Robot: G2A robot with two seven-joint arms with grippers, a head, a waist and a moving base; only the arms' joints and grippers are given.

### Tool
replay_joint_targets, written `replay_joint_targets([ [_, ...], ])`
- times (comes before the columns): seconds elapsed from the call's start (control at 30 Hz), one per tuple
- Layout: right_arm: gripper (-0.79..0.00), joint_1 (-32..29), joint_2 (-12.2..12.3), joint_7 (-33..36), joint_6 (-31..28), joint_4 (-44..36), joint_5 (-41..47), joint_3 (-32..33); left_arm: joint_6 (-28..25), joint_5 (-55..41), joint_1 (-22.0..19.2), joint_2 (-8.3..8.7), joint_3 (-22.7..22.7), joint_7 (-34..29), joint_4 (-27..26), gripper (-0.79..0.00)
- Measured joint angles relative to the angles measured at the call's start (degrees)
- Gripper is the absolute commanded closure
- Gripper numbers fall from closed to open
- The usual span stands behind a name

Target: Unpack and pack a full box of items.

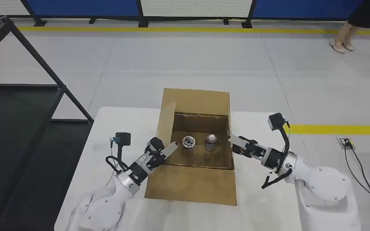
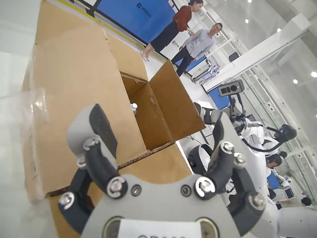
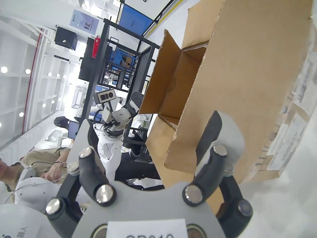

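- The left gripper [image 2: 161, 130] is holding its fingers [image 2: 102, 127] spread wide apart, and they are pinching nothing.
- The box [image 1: 191, 185], brown cardboard with its flaps open, is standing just beyond these fingers. The corner of its near wall is showing in the gap between them.
- One dark pad of the left gripper is lying in front of the outer face of the side flap [image 2: 74, 75]. I cannot tell whether the pad is touching the cardboard.
- The right gripper [image 3: 151, 134] is also holding its fingers [image 3: 223, 130] spread, with nothing clamped between the pads.
- On this side the lower corner of the box wall is coming in between the two fingers, closer to one finger than to the other. Contact is not clear here either.
- In the top view the two grippers are standing at opposite side walls of the box. Their fingertips are pointing toward each other, with the open box between them.
- Inside the box, between the two sets of fingertips, a round pack [image 1: 188, 141] and a small bottle [image 1: 211, 140] are standing side by side.
- The pack is lying nearer to the left gripper's fingers, and the bottle nearer to the right gripper's.
- The box is resting on the white table [image 1: 254, 208].
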Motion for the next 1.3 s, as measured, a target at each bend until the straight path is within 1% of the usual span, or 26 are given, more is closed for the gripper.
replay_joint_targets([
  [0.07,-0.785,0.19,0.06,-0.29,1.09,0.18,-0.58,-0.20,-0.01,0.04,0.15,0.04,-0.11,0.36,-0.02,-0.785],
  [0.13,-0.785,0.19,0.06,-0.31,0.89,0.17,-0.59,-0.18,0.13,0.01,0.34,0.05,-0.46,1.27,-0.10,-0.785],
  [0.43,-0.785,0.03,0.03,-0.48,0.78,0.25,-0.32,-0.24,0.15,-0.01,0.34,0.04,-0.47,1.29,-0.10,-0.785],
  [0.57,-0.785,0.26,-0.07,-3.62,0.98,2.28,3.30,-2.01,0.94,-0.94,0.17,0.02,-0.01,0.58,-0.21,-0.785],
  [0.7,-0.785,3.24,-0.06,-4.52,1.30,5.94,3.97,-5.36,4.15,-2.22,-2.24,-0.03,1.67,-3.46,0.73,-0.785],
  [0.83,-0.785,7.01,-0.22,-5.71,2.10,10.51,4.58,-8.83,7.17,-2.66,-4.69,-0.21,3.87,-5.87,1.86,-0.785],
  [0.97,-0.785,10.57,-0.35,-5.71,1.85,15.08,5.10,-11.83,8.65,-1.80,-6.50,-0.44,6.06,-5.92,3.39,-0.785],
  [1.03,-0.785,12.32,-0.47,-6.77,1.81,17.61,5.01,-13.27,9.08,-1.55,-7.15,-0.55,7.03,-5.85,4.02,-0.785],
  [1.3,-0.785,17.88,-0.84,-8.69,1.60,26.20,5.13,-17.53,10.77,-1.99,-9.04,-0.85,9.21,-6.21,6.03,-0.785],
])
